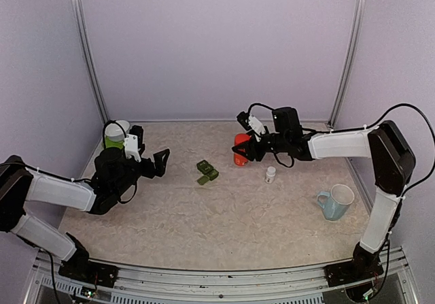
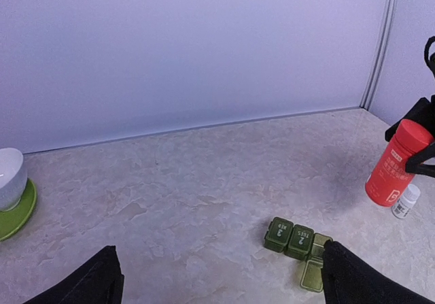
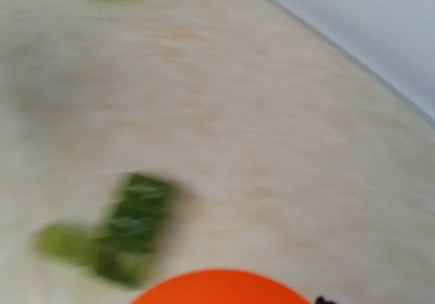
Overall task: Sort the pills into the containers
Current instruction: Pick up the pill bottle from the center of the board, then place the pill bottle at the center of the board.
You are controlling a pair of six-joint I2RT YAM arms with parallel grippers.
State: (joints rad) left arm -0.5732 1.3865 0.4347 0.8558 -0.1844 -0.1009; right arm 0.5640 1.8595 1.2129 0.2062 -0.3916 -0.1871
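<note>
Right gripper (image 1: 249, 147) clamped on red bottle (image 2: 397, 164); left gripper (image 1: 149, 156) wide apart.
Carry it left to just in front of the containers, set it down and let go.

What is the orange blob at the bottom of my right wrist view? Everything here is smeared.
Observer: An orange pill bottle, tilted, with the right jaws shut on it.
Operator: And the green smear to its left?
Observer: The containers: two lids are shut and the end lid is flipped open.
Operator: Anything near the bottle?
Observer: A small white bottle stands upright close by.
</note>
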